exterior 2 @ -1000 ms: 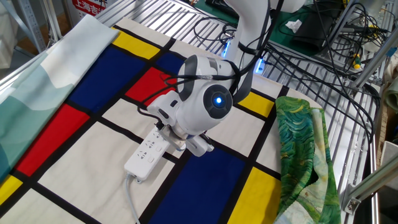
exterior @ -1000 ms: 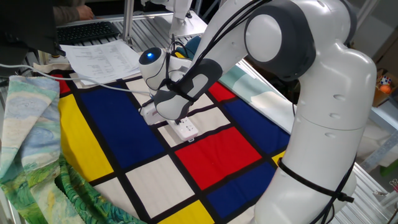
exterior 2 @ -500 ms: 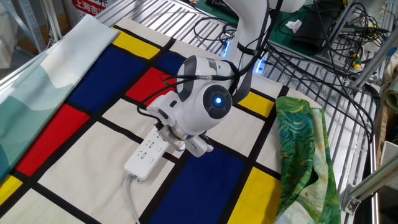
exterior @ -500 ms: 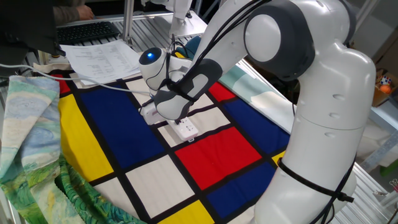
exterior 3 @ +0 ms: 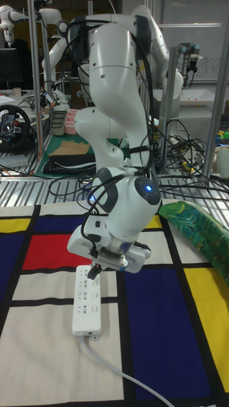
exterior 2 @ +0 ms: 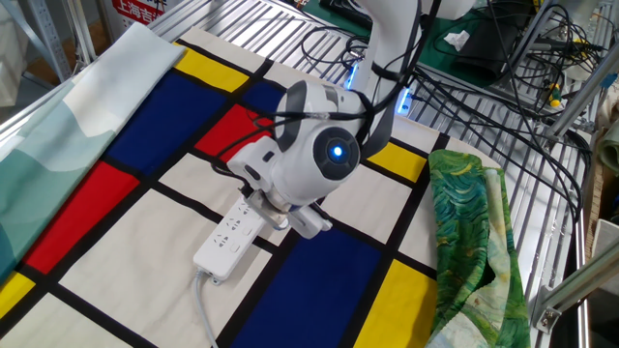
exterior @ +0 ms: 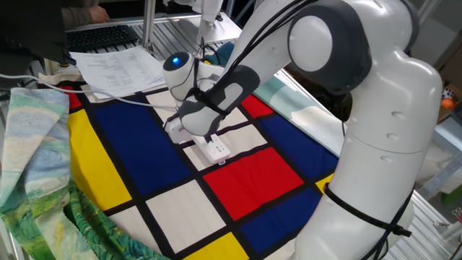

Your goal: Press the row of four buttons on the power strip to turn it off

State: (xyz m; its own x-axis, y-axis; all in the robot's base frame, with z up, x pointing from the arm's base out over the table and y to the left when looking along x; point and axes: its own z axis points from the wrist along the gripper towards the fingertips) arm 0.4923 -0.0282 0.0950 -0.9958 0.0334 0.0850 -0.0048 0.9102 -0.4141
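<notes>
Hiding part of power strip (exterior 3: pixel 87 304): wrist (exterior 3: pixel 127 226).

Gripper (exterior 2: pixel 274 215): hung low over the far end of the power strip (exterior 2: pixel 229 242), fingertips mostly hidden under the wrist, so their gap could not be told.
Power strip: lay on a white panel of the checked cloth (exterior 2: pixel 116 242), stretching away from the jaws.
Cable (exterior 2: pixel 205 309): left the strip's end farthest from the jaws.
Green fabric (exterior 2: pixel 474 242): well apart from the jaws.

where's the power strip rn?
In the tall fixed view, the power strip lies on a white square of the checked cloth, directly under the gripper, its cable end toward the camera.
</notes>
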